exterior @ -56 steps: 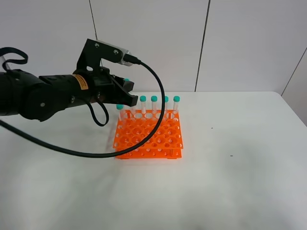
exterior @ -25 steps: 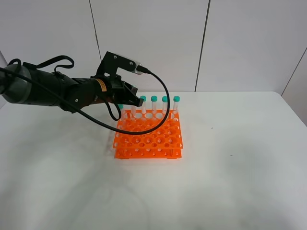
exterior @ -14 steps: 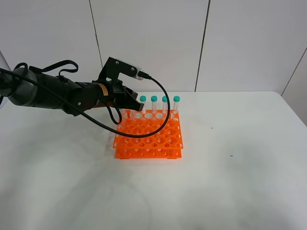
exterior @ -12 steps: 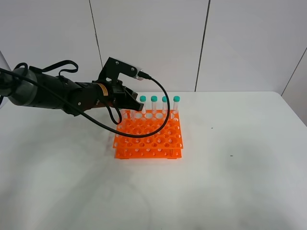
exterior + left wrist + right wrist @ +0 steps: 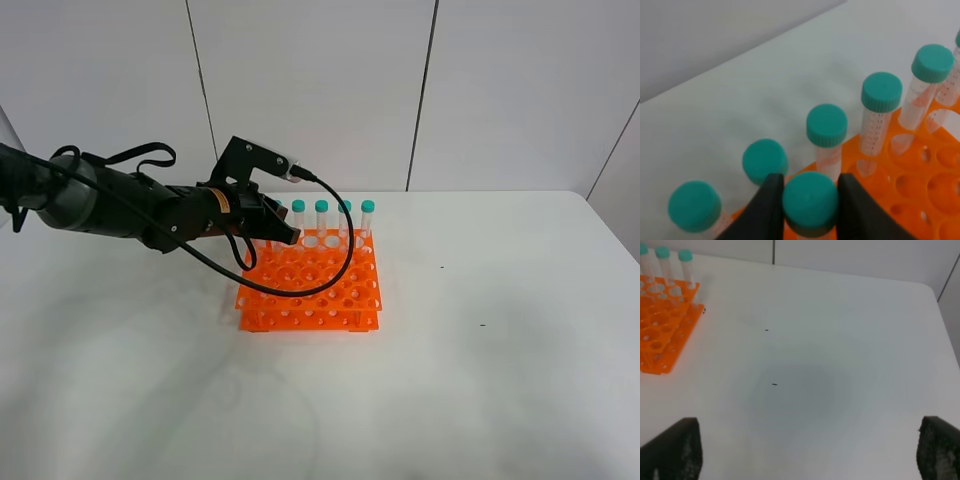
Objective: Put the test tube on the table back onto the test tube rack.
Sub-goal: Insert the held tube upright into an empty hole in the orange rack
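My right gripper (image 5: 810, 426) is hanging with its fingers spread wide above the table (image 5: 805, 365). In the high view, the test tube rack (image 5: 312, 290) is sitting centre-left of the frame. At its far left corner, my left gripper (image 5: 283, 236) is clamping the test tube (image 5: 810, 202) upright by its cap, just before the other tubes (image 5: 826, 125) in the back row. I cannot tell whether its tip is in a hole.

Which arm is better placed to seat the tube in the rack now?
Left. The left gripper is shut on the test tube over the test tube rack; the right gripper is open, off to the rack's side.
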Available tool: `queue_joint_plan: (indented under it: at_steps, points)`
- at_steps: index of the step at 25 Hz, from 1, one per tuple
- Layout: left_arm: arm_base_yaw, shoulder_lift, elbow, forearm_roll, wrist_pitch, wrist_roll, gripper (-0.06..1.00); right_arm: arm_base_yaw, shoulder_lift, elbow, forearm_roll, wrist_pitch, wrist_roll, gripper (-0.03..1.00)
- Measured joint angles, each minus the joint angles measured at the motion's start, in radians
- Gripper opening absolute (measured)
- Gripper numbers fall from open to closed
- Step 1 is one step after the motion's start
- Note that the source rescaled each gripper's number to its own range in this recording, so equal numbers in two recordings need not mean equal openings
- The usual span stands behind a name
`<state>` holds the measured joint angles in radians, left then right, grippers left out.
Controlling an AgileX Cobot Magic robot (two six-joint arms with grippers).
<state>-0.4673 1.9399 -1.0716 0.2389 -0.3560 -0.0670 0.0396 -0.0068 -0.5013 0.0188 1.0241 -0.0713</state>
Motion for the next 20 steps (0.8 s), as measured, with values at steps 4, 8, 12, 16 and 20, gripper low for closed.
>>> queue_joint_plan:
  at_steps: [4,8,12,16,20]
  points:
    - [0.000,0.023,0.000,0.000,-0.007,0.000,0.00,0.000,0.000,0.000,0.000,0.000,0.000,0.94]
    - [0.000,0.041,0.000,0.000,-0.022,0.000,0.00,0.000,0.000,0.000,0.000,0.000,0.000,0.94]
    - [0.000,0.042,0.000,0.000,-0.025,0.000,0.00,0.000,0.000,0.000,0.000,0.000,0.000,0.94]
    - [0.000,0.043,0.000,0.000,-0.028,-0.006,0.00,0.000,0.000,0.000,0.000,0.000,0.000,0.94]
    - [0.000,0.043,0.000,0.000,-0.028,-0.071,0.00,0.000,0.000,0.000,0.000,0.000,0.000,0.94]
